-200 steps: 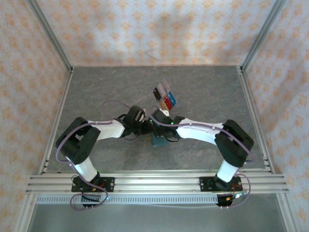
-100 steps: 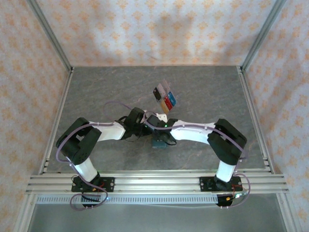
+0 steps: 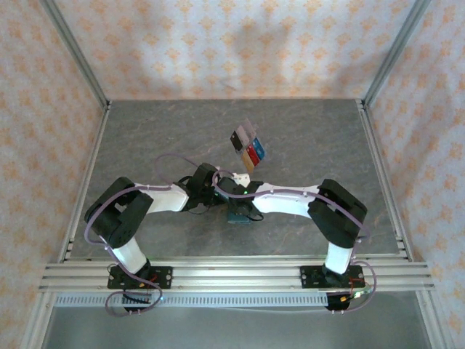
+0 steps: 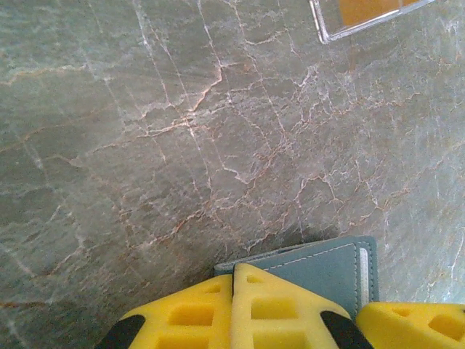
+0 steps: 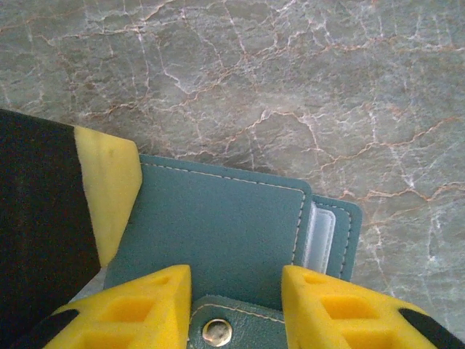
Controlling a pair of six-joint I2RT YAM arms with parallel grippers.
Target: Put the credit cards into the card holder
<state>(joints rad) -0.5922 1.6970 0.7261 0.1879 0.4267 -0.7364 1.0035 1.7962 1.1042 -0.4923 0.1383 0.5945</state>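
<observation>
From above, my left arm (image 3: 156, 196) folds at the elbow and reaches inward. My right arm (image 3: 290, 198) mirrors it, and both wrists meet over the card holder (image 3: 238, 214) in the middle of the surface (image 3: 145, 138); that view hides the fingers. My left wrist camera shows the left tool (image 4: 232, 291) with its fingers pressed together and no gap, tips at the holder's edge; I cannot tell whether a flap is pinched. Bare stone stretches left and ahead, up to the corner of the clear tray (image 4: 327, 29) with an orange card (image 4: 363, 9) inside. The top view shows the credit cards (image 3: 247, 147) fanned in that tray, beyond the holder and apart from it. My right wrist camera shows the right tool (image 5: 234, 280) narrowly parted, its fingers straddling the stud strap (image 5: 216, 332). The teal holder lies flat and folded, with bare stone to its right.
</observation>
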